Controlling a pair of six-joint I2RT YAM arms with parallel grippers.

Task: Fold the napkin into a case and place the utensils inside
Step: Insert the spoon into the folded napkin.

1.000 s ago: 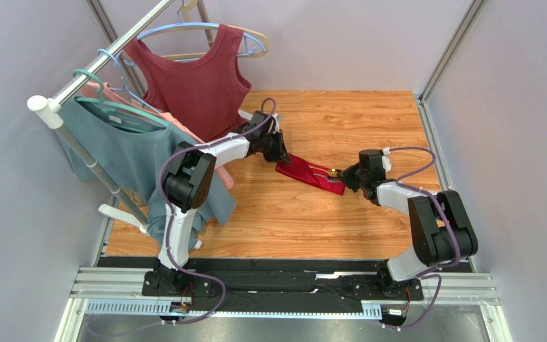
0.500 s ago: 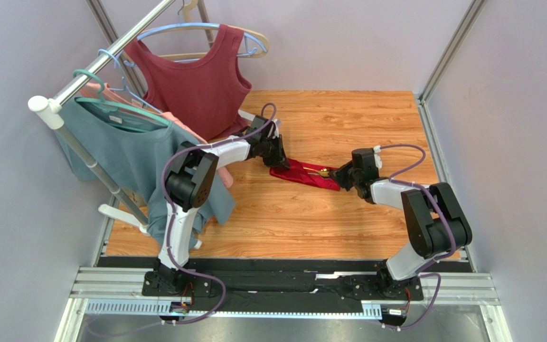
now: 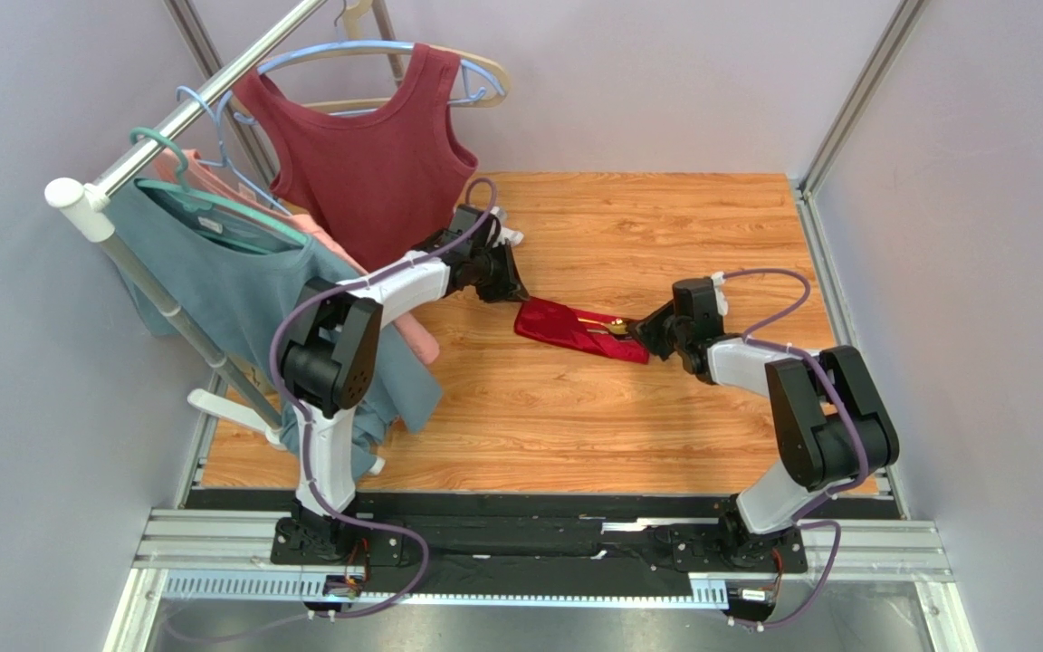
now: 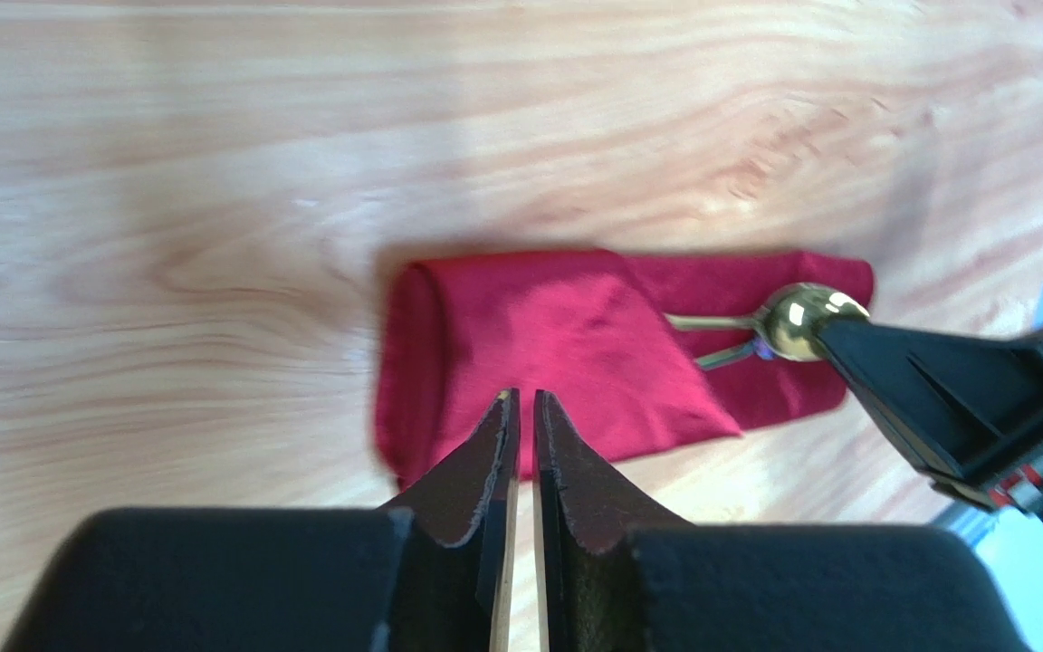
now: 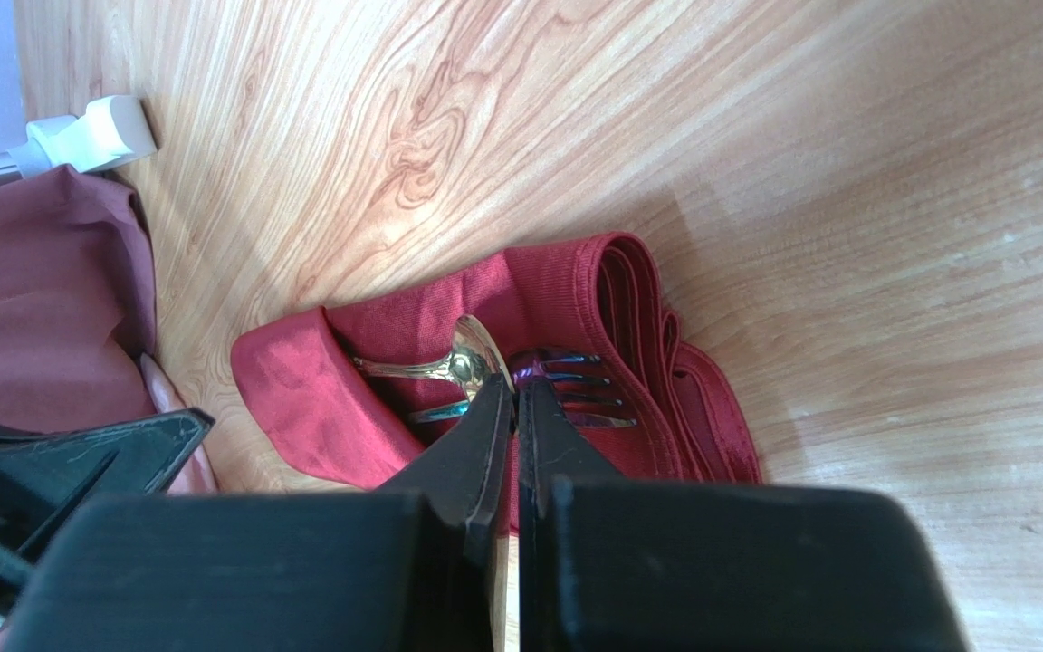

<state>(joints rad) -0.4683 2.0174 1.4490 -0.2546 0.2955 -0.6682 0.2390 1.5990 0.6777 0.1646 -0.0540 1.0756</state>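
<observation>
Left gripper (image 4: 523,398) fingers are standing barely parted, gripping nothing, hovering just above the near edge of the case (image 4: 541,347). Right gripper (image 5: 515,385) fingers are pressing together, tips touching the spoon (image 5: 475,356) bowl; can't tell if they're actually pinching it. The case is lying flat mid-table (image 3: 650,231), its long axis running between the two grippers, closed folded end pointing at the left one, open end at the right one. Spoon and fork (image 5: 582,385) are lying along that axis, thin handles tucking under the diagonal flap, heads sticking out of the open end. The cloth is bright red, slightly shiny, layered in soft rolled folds; the utensils are polished metal on wood-grain board. Bare wood is showing on every side of the case, table edges well apart; a maroon top (image 3: 371,163) is hanging from the rack (image 3: 160,143) behind the left arm.
</observation>
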